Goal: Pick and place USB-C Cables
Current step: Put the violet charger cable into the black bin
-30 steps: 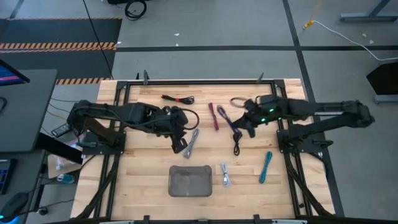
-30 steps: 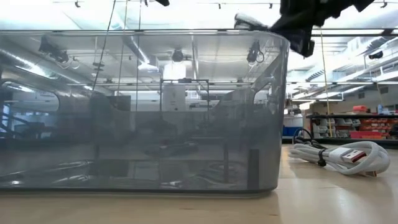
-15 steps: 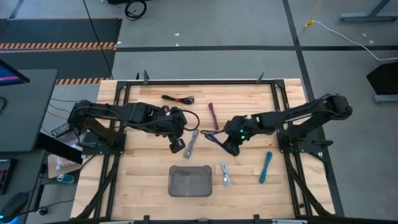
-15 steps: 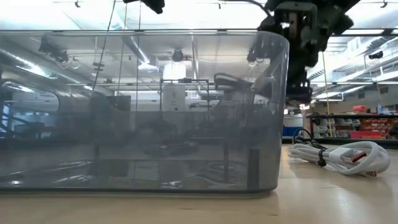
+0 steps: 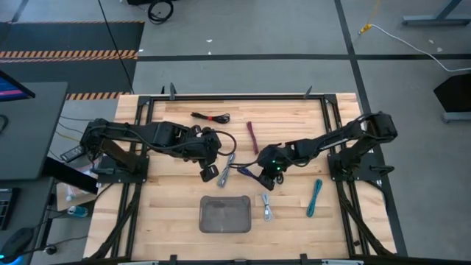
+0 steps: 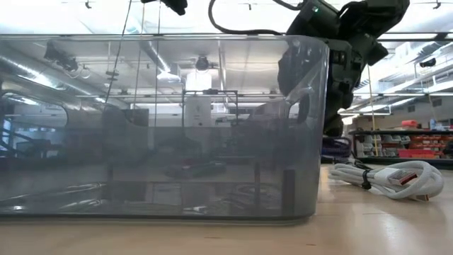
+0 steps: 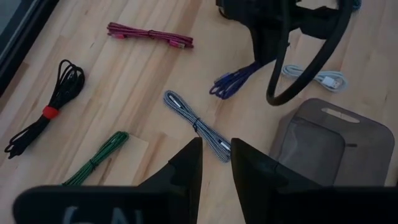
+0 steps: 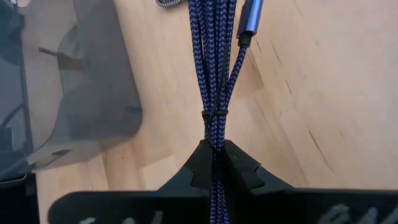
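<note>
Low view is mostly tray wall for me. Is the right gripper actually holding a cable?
Observer: Yes. The right gripper is shut on the purple cable, just below its tie.
Operator: Is it over the tray?
Observer: No. From above, it sits beyond the far right corner of the tray, not over it.
Operator: And the left gripper?
Observer: The left gripper hangs open and empty beside the grey cable.
</note>
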Robot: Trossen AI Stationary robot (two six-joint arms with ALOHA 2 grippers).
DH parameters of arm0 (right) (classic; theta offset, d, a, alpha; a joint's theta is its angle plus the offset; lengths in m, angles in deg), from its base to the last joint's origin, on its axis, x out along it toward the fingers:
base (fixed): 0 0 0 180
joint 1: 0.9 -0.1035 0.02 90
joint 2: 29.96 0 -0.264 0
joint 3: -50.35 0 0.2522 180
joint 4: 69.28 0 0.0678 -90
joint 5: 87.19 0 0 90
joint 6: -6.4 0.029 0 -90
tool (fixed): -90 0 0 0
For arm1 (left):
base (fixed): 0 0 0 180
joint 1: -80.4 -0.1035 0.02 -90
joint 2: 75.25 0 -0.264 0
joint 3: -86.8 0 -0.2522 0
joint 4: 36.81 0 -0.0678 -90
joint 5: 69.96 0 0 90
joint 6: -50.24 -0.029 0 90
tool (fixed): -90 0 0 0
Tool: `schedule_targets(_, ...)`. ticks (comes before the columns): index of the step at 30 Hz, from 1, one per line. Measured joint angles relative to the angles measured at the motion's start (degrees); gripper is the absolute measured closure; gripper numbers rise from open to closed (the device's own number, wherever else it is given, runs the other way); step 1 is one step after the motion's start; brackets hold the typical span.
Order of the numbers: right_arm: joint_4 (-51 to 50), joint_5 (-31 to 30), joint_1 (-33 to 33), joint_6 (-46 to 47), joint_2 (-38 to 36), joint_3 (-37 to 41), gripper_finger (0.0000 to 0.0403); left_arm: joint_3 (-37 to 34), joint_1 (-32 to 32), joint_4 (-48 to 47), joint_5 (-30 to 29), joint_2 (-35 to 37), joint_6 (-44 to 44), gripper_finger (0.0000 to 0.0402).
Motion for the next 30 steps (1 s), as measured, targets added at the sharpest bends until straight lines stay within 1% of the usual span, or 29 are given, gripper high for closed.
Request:
schedule_targets(2, 0.25, 0.00, 0.00, 0.12, -0.12, 0.00, 0.0364, 0.00, 0.00, 0.00, 0.00, 0.00, 0.00, 0.0312)
schedule_targets(6, 0.20, 0.01, 0.11, -1.10, -1.19, 0.00, 0.0306, 0.00, 0.00, 0.02, 0.02, 0.00, 0.00, 0.0312)
schedule_targets(9, 0.16, 0.01, 0.50, -1.09, -1.29, -0.02, 0.0285, 0.00, 0.00, 0.02, 0.01, -0.02, 0.00, 0.0312)
schedule_targets(13, 1.12, 1.53, 0.76, -0.46, -1.39, -0.02, 0.0280, 0.00, 0.00, 0.02, 0.02, -0.02, -0.02, 0.0312)
schedule_targets(17, 6.17, 6.85, 1.69, 0.26, -4.42, -0.50, 0.0281, 0.02, 0.00, -1.28, 0.02, -0.02, -1.37, 0.0312)
schedule_targets(21, 6.50, 11.79, 3.31, 0.01, -9.75, -4.27, 0.0281, 0.02, -0.19, -3.61, 0.04, -0.04, -1.98, 0.0312)
schedule_targets(24, 6.63, 14.71, 4.27, -1.13, -14.67, -7.36, 0.0281, 0.02, -0.68, -3.53, 0.04, -0.04, -2.34, 0.0312)
schedule_targets(27, 6.53, 15.90, 5.19, -2.49, -19.76, -10.18, 0.0281, 0.07, -1.73, -2.08, 1.07, -0.94, -5.10, 0.0312)
schedule_targets(30, 6.68, 15.91, 5.51, -3.64, -25.05, -13.27, 0.0281, 0.07, -3.23, 1.69, 3.46, -3.59, -9.63, 0.0312)
